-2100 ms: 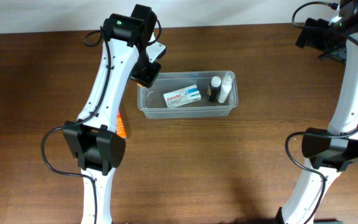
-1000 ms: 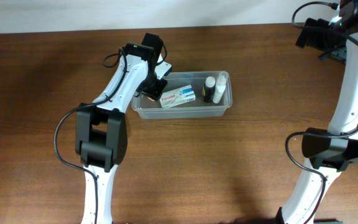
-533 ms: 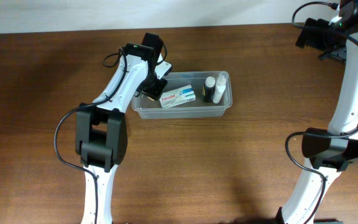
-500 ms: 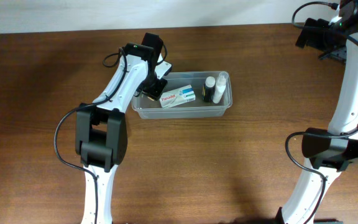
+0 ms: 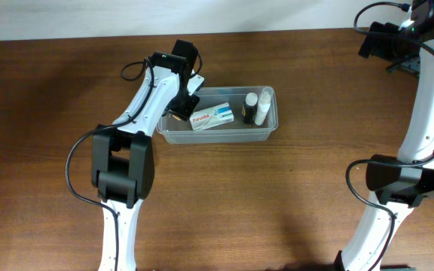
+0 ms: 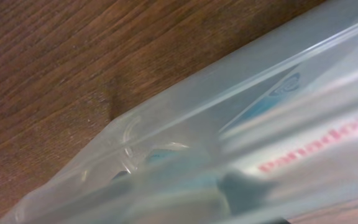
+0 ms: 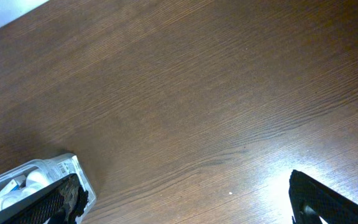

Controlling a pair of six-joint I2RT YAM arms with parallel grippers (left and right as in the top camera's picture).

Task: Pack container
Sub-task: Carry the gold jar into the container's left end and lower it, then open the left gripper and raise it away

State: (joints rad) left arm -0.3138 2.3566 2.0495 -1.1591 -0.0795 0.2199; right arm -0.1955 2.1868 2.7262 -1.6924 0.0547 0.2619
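Observation:
The container (image 5: 217,134), a clear plastic tub, lies on the wooden table at centre left. It holds a white Panadol box (image 5: 211,116), a dark bottle (image 5: 249,106) and a white bottle (image 5: 263,105). My left gripper (image 5: 179,106) is down at the tub's left end and closed on a small item. The left wrist view is half filled by the blurred clear wall (image 6: 166,124), with the box's red print (image 6: 303,138) showing through. My right gripper (image 5: 377,42) is raised at the far right, open and empty, its fingers (image 7: 191,205) wide apart over bare wood.
The table's far edge meets a white wall at the top of the overhead view. A corner of the tub (image 7: 23,180) shows at the lower left of the right wrist view. Both arm bases (image 5: 119,177) stand at the front.
The left arm swung down to the tub's left end, and the tub with its contents has slid a little to the left. The right arm has not moved.

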